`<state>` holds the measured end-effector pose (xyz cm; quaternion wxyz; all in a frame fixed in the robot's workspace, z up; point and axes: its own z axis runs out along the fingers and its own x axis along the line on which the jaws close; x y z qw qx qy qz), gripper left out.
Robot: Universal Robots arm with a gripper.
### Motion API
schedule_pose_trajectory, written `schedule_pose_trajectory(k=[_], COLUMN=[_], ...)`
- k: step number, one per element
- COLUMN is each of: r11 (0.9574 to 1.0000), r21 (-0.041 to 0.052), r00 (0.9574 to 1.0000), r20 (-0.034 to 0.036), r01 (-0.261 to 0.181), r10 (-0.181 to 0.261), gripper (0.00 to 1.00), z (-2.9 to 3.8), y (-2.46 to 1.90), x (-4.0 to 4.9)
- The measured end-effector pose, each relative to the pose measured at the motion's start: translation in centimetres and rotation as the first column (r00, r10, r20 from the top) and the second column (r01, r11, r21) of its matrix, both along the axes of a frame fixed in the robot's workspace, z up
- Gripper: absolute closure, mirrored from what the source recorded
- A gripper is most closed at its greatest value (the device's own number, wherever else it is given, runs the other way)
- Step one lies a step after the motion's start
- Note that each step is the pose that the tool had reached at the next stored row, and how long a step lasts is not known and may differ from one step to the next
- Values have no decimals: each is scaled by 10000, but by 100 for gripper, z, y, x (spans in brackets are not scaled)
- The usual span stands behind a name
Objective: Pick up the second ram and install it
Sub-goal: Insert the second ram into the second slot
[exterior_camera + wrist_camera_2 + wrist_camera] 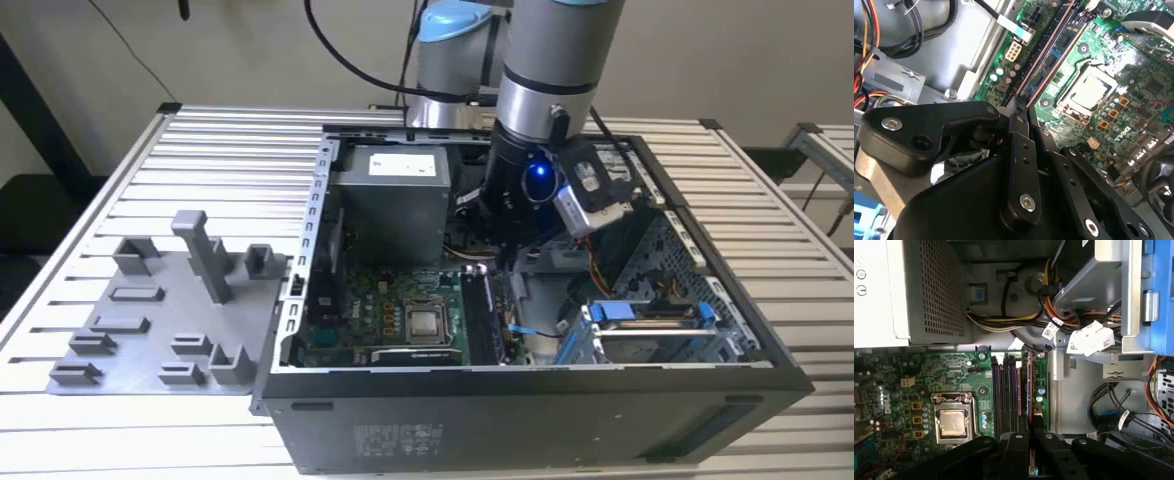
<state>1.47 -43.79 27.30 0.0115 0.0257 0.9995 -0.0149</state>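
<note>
While arm is lowered into open computer case in exterior view, gripper is seen directly over memory slots on motherboard. Fingers are closed narrow on second ram, held on edge above board beside processor socket. Grey plastic tray sits outside case, on exterior view's left.

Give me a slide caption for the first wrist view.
Tool at the memory slots beside the processor on the green motherboard.
</note>
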Motion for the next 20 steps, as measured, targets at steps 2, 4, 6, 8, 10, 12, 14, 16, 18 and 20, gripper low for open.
schedule_pose_trajectory(k=[2,4,6,8,10,12,14,16,18,20], r11=[10000,10000,10000,10000,10000,10000,10000,10000,10000,10000], r21=[1,0,0,-1,-2,-3,0,-3,-1,-1], r00=[10000,10000,10000,10000,10000,10000,10000,10000,10000,10000], r20=[25,29,39,57,79,88,89,88,89,89], r01=[0,1,0,0,1,0,0,0,0,1], r10=[0,-1,0,0,-1,0,0,0,0,-1], gripper=[86,86,86,86,86,86,86,86,86,86], z=[-25,-46,-65,-89,-114,-119,-140,-150,-173,-196], y=[0,0,0,0,0,-3,-3,-5,-5,-6], x=[-49,-106,-159,-194,-221,-250,-267,-289,-321,-346])
